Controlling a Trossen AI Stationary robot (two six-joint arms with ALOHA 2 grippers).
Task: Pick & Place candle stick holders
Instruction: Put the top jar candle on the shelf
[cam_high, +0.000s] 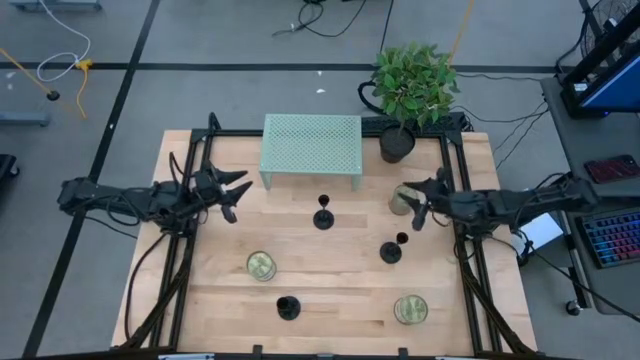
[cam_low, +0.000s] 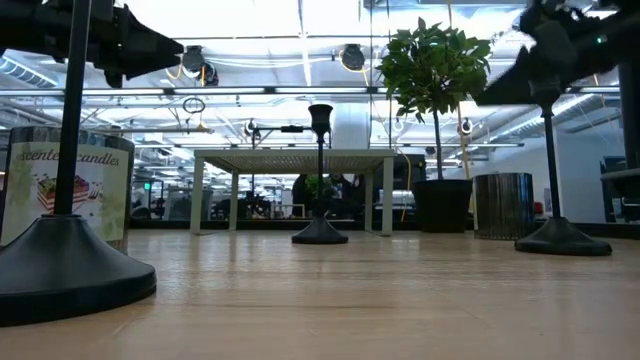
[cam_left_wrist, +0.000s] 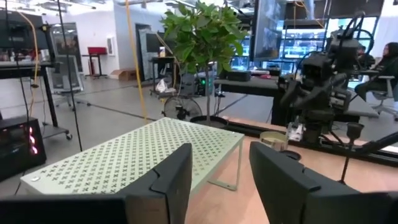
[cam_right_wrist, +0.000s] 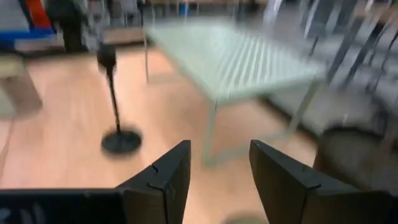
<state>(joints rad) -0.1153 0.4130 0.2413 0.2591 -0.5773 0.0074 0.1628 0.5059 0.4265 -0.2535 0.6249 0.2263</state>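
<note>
Three small black candlestick holders stand upright on their round bases on the wooden table: one mid-table (cam_high: 324, 215), one right of centre (cam_high: 392, 250), one near the front edge (cam_high: 288, 307). In the low view they show at the left (cam_low: 70, 255), centre (cam_low: 320, 180) and right (cam_low: 560, 235). My left gripper (cam_high: 236, 196) is open and empty above the table's left part, left of the green shelf (cam_high: 311, 145); its fingers stand apart in its wrist view (cam_left_wrist: 219, 180). My right gripper (cam_high: 420, 207) is open and empty at the right (cam_right_wrist: 217, 174), facing the mid-table holder (cam_right_wrist: 116, 106).
The perforated green shelf (cam_left_wrist: 137, 152) stands at the far middle. A potted plant (cam_high: 400, 140) is at the far right. Candle jars stand at the front left (cam_high: 261, 265), the front right (cam_high: 410, 309) and beside my right gripper (cam_high: 403, 198). Black frame rails (cam_high: 180, 280) run along both sides.
</note>
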